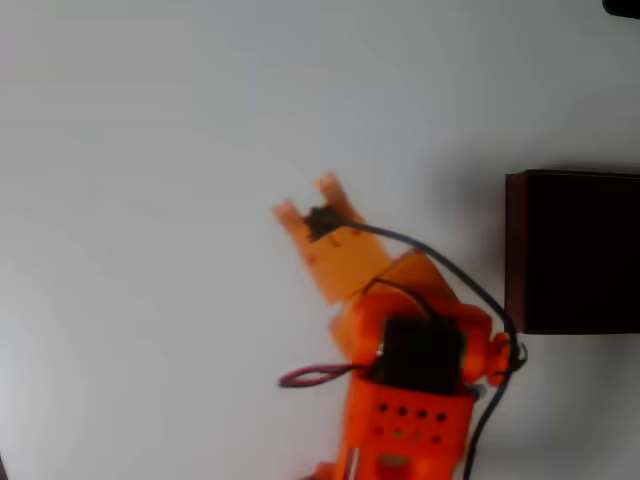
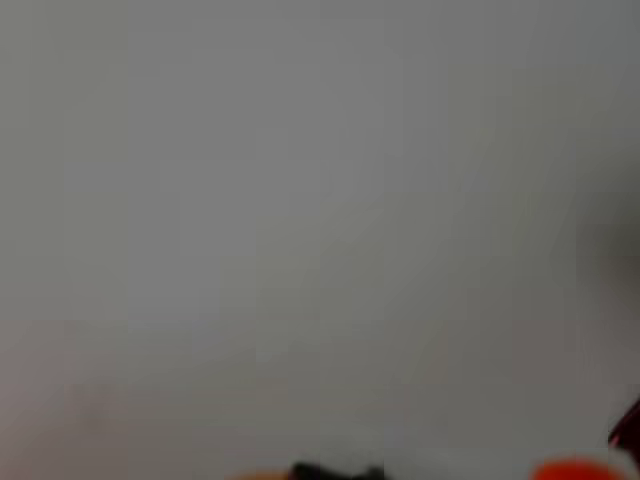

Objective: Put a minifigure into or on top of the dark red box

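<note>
We see the gripper [image 1: 310,200] left of the dark red box [image 1: 575,250], well apart, fingers spread, something dark between them, unclear.

The orange arm [image 1: 400,340] reaches up-left in the overhead view. Its gripper [image 1: 308,203] has both fingers slightly parted.

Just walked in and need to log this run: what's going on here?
An orange arm is over a white table, its gripper pointing up-left in the overhead view with something small and dark between the fingers; too blurred to identify. The dark red box sits apart at the right edge.
</note>
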Controlling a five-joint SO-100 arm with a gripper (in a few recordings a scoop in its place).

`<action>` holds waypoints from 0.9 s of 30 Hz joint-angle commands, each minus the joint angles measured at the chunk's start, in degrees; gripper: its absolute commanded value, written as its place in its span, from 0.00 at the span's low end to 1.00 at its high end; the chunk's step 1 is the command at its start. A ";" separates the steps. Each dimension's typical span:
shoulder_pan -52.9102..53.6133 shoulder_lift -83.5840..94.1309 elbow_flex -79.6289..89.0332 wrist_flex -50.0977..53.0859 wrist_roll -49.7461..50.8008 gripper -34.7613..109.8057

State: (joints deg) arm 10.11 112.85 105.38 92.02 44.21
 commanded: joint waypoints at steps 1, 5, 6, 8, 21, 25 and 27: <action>6.06 0.44 -2.11 3.34 6.94 0.29; 11.69 2.55 -0.26 5.27 15.03 0.36; 12.74 4.04 1.05 5.71 17.49 0.38; 15.38 7.73 4.75 5.98 21.71 0.38; 28.74 17.14 15.12 12.66 45.70 0.41; 28.92 16.17 16.70 12.22 52.47 0.40; 29.00 16.35 18.63 10.37 55.63 0.40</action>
State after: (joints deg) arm 38.14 128.94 122.34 103.18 95.45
